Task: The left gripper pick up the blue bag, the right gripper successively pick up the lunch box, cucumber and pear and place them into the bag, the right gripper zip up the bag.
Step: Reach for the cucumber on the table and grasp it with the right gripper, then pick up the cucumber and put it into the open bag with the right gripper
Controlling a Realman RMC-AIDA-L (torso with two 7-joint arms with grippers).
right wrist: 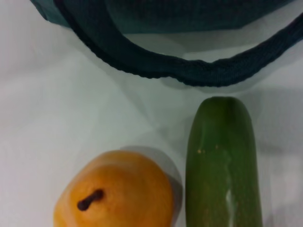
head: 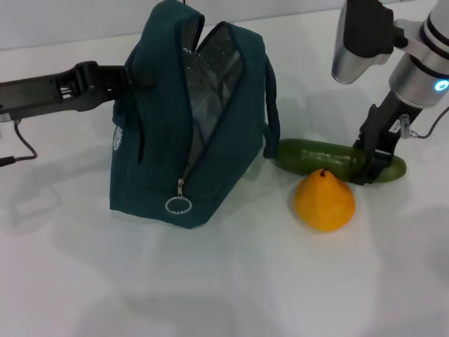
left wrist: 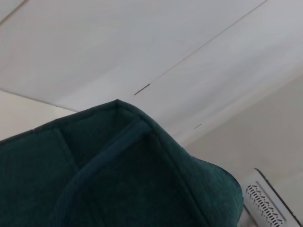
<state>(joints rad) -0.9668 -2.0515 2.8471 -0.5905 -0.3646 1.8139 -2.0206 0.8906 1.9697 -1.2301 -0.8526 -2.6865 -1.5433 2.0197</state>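
We see the blue bag [head: 189, 119] as the largest thing here, a dark teal-blue fabric bag standing upright on the white table [head: 224, 281], its top unzipped so that the silver foil lining [head: 214, 77] shows inside. A zipper runs down its front edge to a metal ring pull [head: 178, 205] near the base, and one loop handle [right wrist: 156, 64] droops from its right side onto the table, close to the cucumber's tip. The left gripper [head: 137, 76] reaches in from the left and meets the bag's upper left edge; we cannot tell whether its fingers are closed on the fabric, since the wrist view shows only teal cloth. The right gripper [head: 372, 165] comes down on the right, its fingers set on either side of the cucumber [head: 330, 158] near that one's right end, closed about it. The cucumber is long, smooth and dark green, lying flat just right of the bag. The pear [head: 323, 200], orange-yellow and squat with a small dark stem [right wrist: 90, 199], sits just in front of the cucumber, nearly touching it.
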